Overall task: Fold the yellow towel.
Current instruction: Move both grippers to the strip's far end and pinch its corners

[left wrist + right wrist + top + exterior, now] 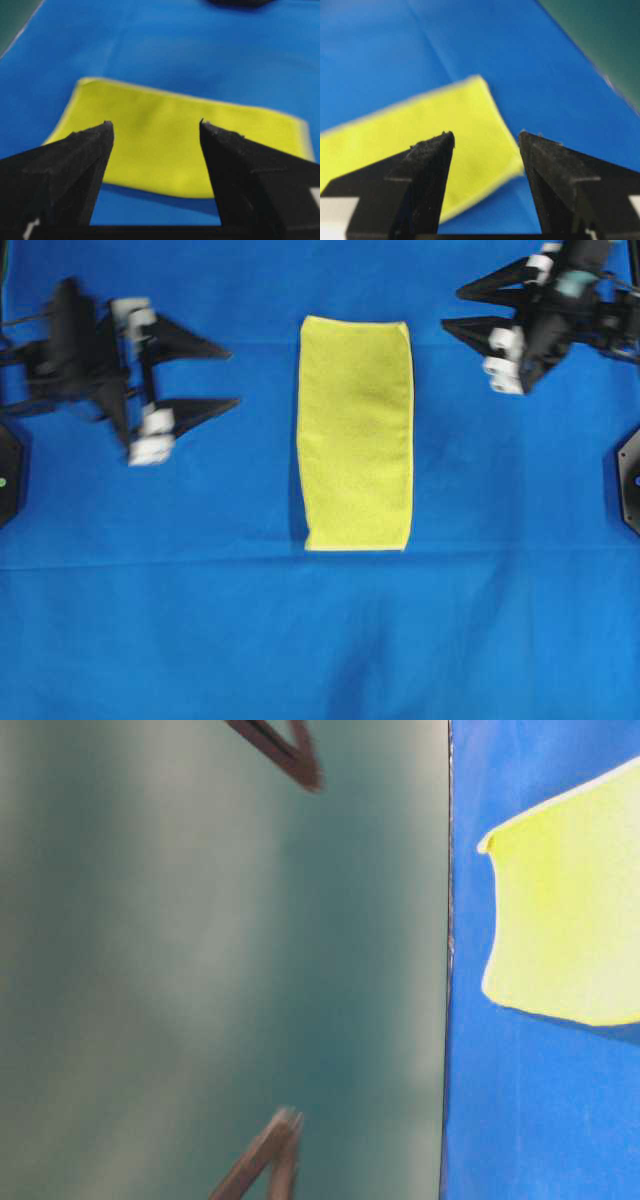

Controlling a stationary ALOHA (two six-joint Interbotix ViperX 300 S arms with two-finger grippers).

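With both the left gripper (228, 375) and right gripper (452, 308) spread wide and empty, each should pinch a far corner of the yellow towel (356, 435) squarely, keeping hems aligned.

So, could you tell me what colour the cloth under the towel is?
Bright blue cloth, plain, lying under the yellow towel; the overhead view shows it best.

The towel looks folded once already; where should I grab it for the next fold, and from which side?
Probably the two far corners of the towel, along its short top edge. It lies flat as a tall narrow rectangle, so bring the left gripper in from the left and the right gripper from the right, both open.
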